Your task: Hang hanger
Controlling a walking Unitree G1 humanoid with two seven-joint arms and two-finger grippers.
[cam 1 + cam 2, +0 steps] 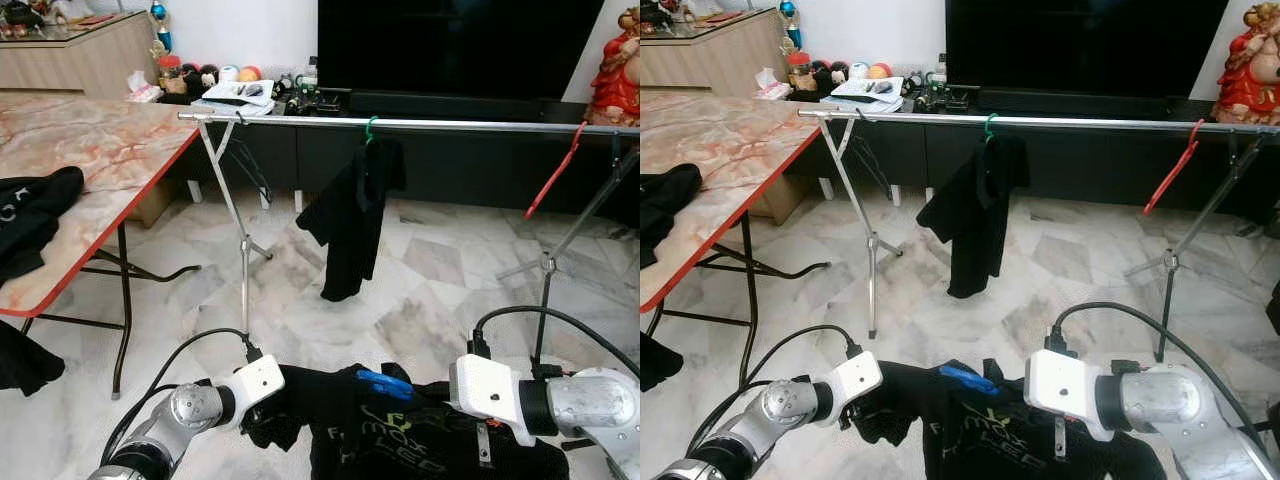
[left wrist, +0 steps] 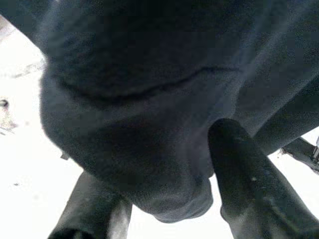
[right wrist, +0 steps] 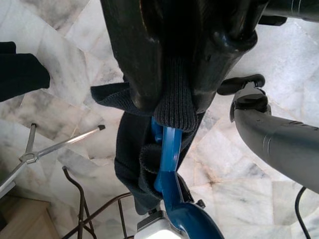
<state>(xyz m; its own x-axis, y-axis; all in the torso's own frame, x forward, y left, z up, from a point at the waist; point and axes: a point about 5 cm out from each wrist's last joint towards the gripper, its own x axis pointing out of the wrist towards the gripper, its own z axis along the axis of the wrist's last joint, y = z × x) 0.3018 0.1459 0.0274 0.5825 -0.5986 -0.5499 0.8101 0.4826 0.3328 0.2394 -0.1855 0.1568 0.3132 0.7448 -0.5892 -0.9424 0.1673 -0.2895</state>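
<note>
A: Two grippers, head view?
B: Both low, near, the right one holding a black shirt (image 1: 400,430) on a blue hanger (image 1: 384,384); the rail (image 1: 450,124) is far, with free span between the hung garment (image 1: 350,215) and the red hanger (image 1: 556,170).

A: Wrists?
B: The left gripper (image 2: 169,219) is open around cloth; the right gripper (image 3: 172,107) clamps the collar and hanger.

A marble-topped table (image 1: 100,160) stands left — red figurine (image 1: 615,70) far right, dark television (image 1: 455,45) behind.

We hold both silver arms low in front of us, forearms angled inward. Our left tool (image 2: 164,199) has its two black fingers (image 2: 254,189) open around a fold of dark cloth. Our right tool (image 3: 172,94) is clamped shut, its fingers (image 3: 134,59) pinching knitted fabric, the wrist level and pointing left.
</note>
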